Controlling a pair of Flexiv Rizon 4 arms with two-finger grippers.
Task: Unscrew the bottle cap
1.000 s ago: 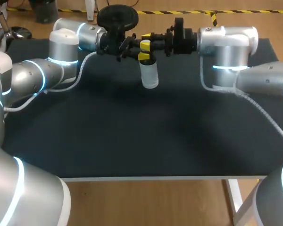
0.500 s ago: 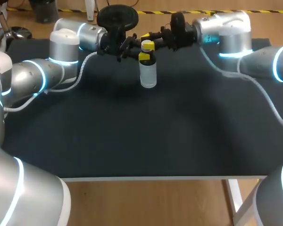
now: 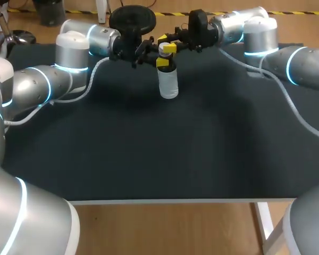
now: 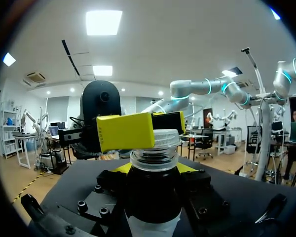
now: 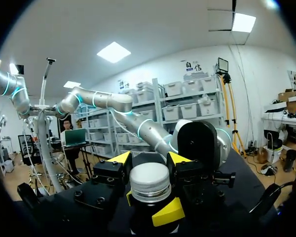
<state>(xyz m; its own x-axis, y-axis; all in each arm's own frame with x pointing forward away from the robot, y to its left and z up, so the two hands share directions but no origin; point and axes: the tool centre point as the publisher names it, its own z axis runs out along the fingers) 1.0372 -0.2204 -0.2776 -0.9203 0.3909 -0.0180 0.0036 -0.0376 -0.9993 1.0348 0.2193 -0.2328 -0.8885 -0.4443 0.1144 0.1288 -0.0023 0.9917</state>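
Standing with its long axis vertical, the bottle (image 3: 168, 85) points upward. Left fingers (image 3: 162, 63) clamp its neck; right fingers (image 5: 178, 159) pinch the cap (image 5: 149, 180).

Head camera looks down from behind onto the black table (image 3: 149, 154); wrist cameras closely face each other across a dark bottle (image 3: 168, 85) with white cap (image 5: 149, 180).

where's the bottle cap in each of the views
Head view: the bottle cap is at the table's far middle, on top of the bottle.
Left wrist view: the bottle cap sits just above the left gripper, partly behind a yellow finger of the right gripper.
Right wrist view: the bottle cap is between the right gripper's own yellow tips.
Shared landmark: the left gripper, clamped on the bottle just under the cap.
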